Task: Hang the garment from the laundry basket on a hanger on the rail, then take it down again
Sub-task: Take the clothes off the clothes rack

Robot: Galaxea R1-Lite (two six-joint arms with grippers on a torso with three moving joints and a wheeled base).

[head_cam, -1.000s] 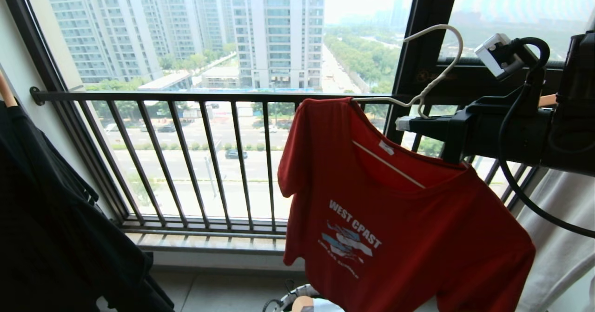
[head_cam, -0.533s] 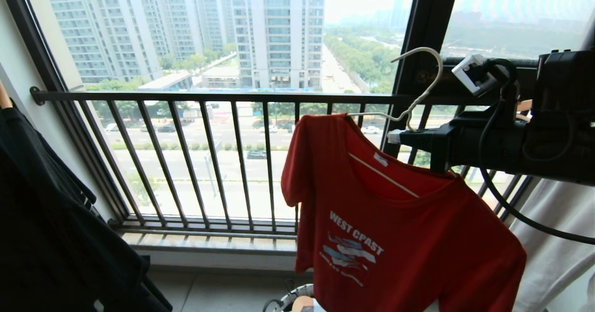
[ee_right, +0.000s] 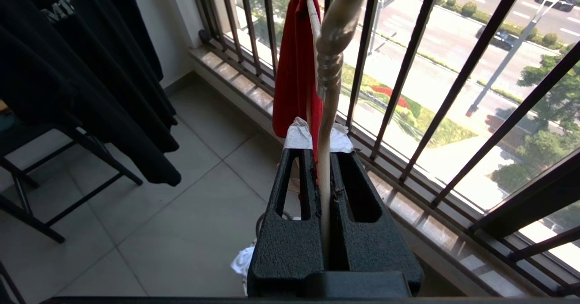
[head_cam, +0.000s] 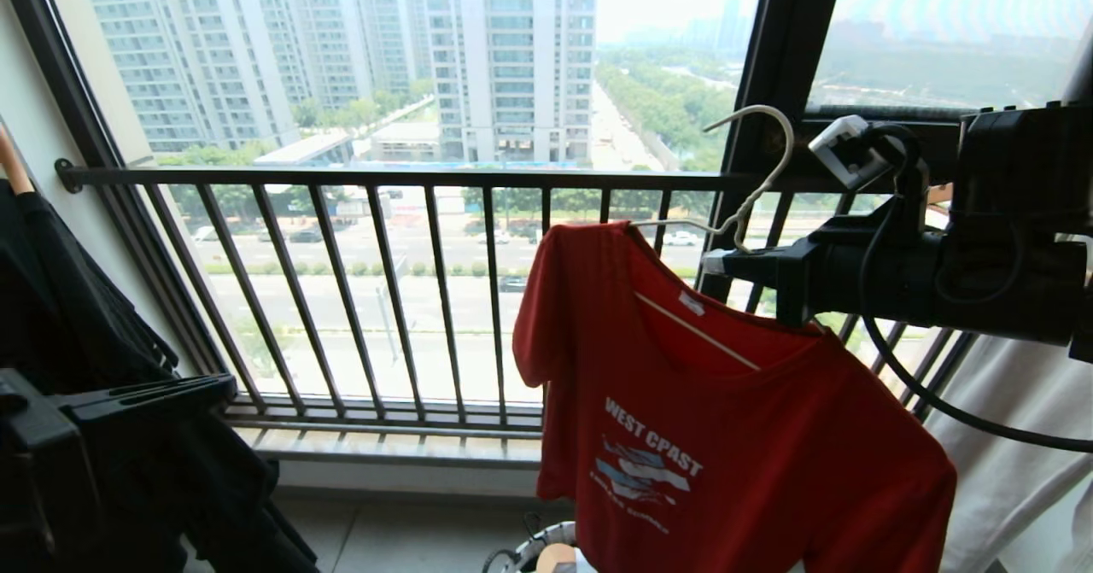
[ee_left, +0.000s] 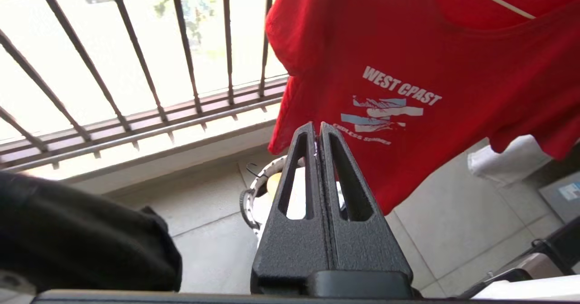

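Note:
The red "WEST COAST" garment [head_cam: 726, 436] hangs on the thin cream-white hanger [head_cam: 760, 180], free in the air before the window. My right gripper [head_cam: 717, 261] reaches in from the right and is shut on the hanger's neck below the hook; the right wrist view shows the hanger stem [ee_right: 326, 113] pinched in my right gripper [ee_right: 318, 152], with the garment [ee_right: 294, 59] edge-on beyond it. My left gripper [head_cam: 226, 382] is at the lower left, shut and empty; seen from its wrist, the left gripper [ee_left: 317, 125] points at the garment's [ee_left: 430, 68] printed front. The laundry basket [head_cam: 534, 547] stands on the floor below. The rail is out of view.
The black window railing [head_cam: 384, 178] of vertical bars runs behind the garment. Black garments [head_cam: 102, 342] hang at the left by a tan wooden hanger end [head_cam: 13, 163]. A pale garment [head_cam: 1025, 436] hangs at the right. A black frame stand [ee_right: 68, 168] is on the tiled floor.
My right gripper has lowered the hanger and garment and shifted them slightly left. My left gripper has come up into the head view at the lower left.

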